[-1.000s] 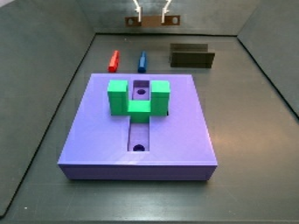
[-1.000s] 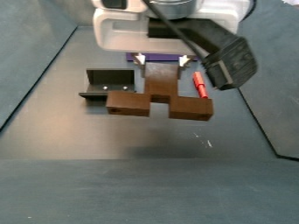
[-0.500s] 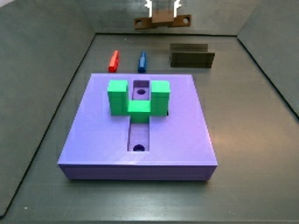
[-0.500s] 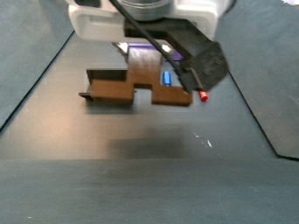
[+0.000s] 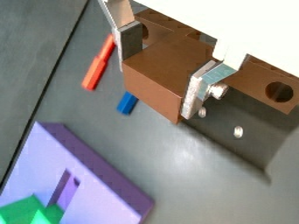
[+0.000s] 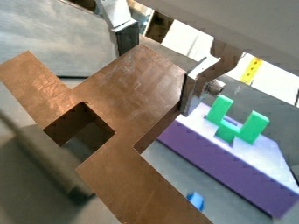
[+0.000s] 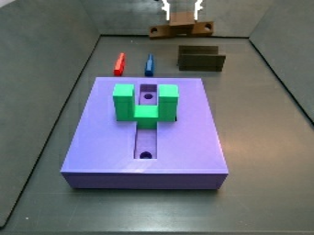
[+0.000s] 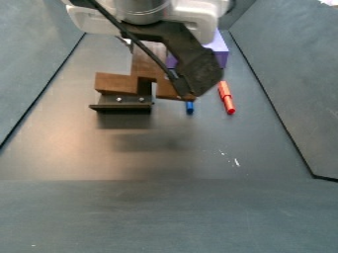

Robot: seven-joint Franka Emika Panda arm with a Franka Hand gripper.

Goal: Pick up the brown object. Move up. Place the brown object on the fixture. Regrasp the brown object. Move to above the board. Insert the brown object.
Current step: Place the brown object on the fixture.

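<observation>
My gripper (image 7: 182,15) is shut on the brown object (image 7: 179,30), holding it in the air at the far end of the floor. In both wrist views the silver fingers (image 5: 207,84) (image 6: 200,85) clamp the brown object (image 5: 163,75) (image 6: 107,109) by its two sides. The dark fixture (image 7: 203,59) (image 8: 123,103) stands on the floor just under and beside the piece; I cannot tell whether they touch. In a wrist view the fixture (image 5: 250,124) shows right behind the held piece. The purple board (image 7: 147,142) with its green block (image 7: 145,103) lies nearer the camera.
A red peg (image 7: 120,63) and a blue peg (image 7: 150,64) lie on the floor between the board and the back wall, beside the fixture. Dark sloping walls (image 7: 55,101) close in the floor on both sides.
The gripper has carried the brown object sideways and slightly up, from open air toward the fixture. It now hangs right at the fixture. The grip stays shut.
</observation>
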